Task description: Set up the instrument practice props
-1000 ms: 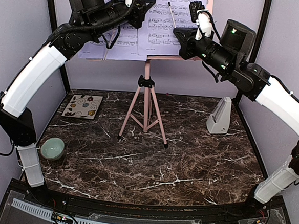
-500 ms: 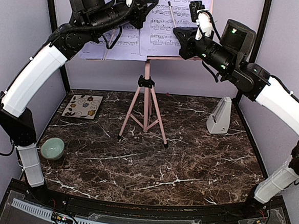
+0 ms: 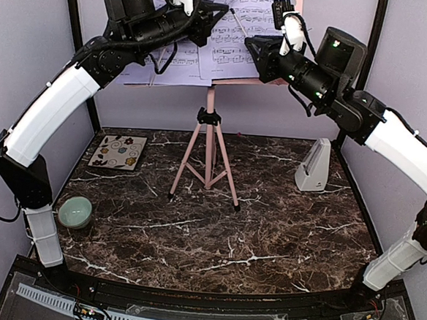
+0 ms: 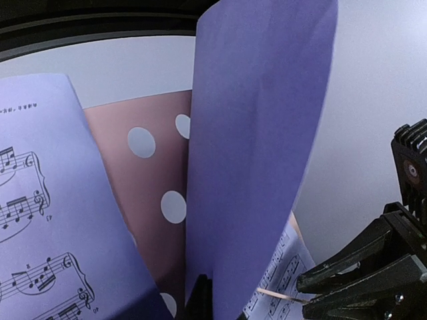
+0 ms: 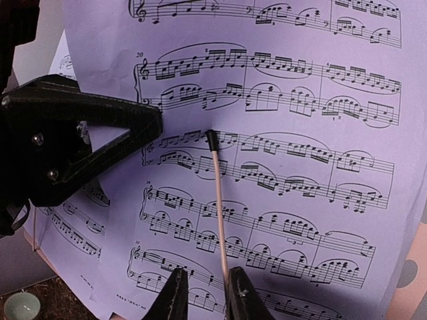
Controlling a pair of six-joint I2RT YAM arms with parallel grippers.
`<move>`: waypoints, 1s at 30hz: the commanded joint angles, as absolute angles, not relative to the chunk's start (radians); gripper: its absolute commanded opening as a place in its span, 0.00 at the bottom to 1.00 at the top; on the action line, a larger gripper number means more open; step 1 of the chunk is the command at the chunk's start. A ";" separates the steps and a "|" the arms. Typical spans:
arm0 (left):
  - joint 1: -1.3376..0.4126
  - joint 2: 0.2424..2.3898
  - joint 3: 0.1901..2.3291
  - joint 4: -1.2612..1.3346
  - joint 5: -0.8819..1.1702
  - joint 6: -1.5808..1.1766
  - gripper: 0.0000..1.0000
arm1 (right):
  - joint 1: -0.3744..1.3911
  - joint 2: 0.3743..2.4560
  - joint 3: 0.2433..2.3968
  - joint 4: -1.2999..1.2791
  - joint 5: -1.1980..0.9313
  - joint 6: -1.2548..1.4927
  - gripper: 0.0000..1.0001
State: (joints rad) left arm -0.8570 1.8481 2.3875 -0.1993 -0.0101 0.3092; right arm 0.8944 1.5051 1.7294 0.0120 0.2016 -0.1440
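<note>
Pink stand (image 3: pixel 209 141) at back centre of the worktop (image 3: pixel 267 237) holds 2 pages (image 3: pixel 244 30). Left pincer (image 3: pixel 211 15) is clamped on a curled page (image 4: pixel 260 133). Right pincer (image 5: pixel 205 293), narrowly parted, straddles the stand's thin rod (image 5: pixel 217 193). Metronome (image 3: pixel 314 167) stands right of the stand.

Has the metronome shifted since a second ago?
No. The metronome stands in the same spot by the table's back edge, near the right corner.

dark marble table (image 3: pixel 268 222), music stand (image 3: pixel 209 152), metronome (image 3: pixel 314 167), coaster (image 3: pixel 118 152), green bowl (image 3: pixel 75 212)
</note>
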 commanded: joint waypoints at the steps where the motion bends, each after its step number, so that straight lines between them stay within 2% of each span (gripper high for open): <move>1: -0.853 1.811 2.379 -0.169 -0.022 0.307 0.14 | 0.895 1.485 1.737 0.059 0.192 -0.138 0.24; 6: -0.853 1.776 2.370 -0.173 -0.026 0.302 0.37 | 0.896 1.478 1.735 0.060 0.184 -0.133 0.28; 14: -0.854 1.693 2.316 -0.185 -0.026 0.266 0.51 | 0.896 1.467 1.722 0.066 0.188 -0.130 0.36; 17: -0.854 1.675 2.314 -0.213 -0.039 0.262 0.60 | 0.896 1.464 1.718 0.060 0.195 -0.132 0.36; 20: -0.855 1.651 2.301 -0.253 -0.036 0.252 0.63 | 0.896 1.456 1.712 0.057 0.207 -0.130 0.38; 30: -0.870 1.458 2.009 -0.274 -0.005 0.213 0.75 | 0.897 1.352 1.631 0.003 0.177 -0.093 0.68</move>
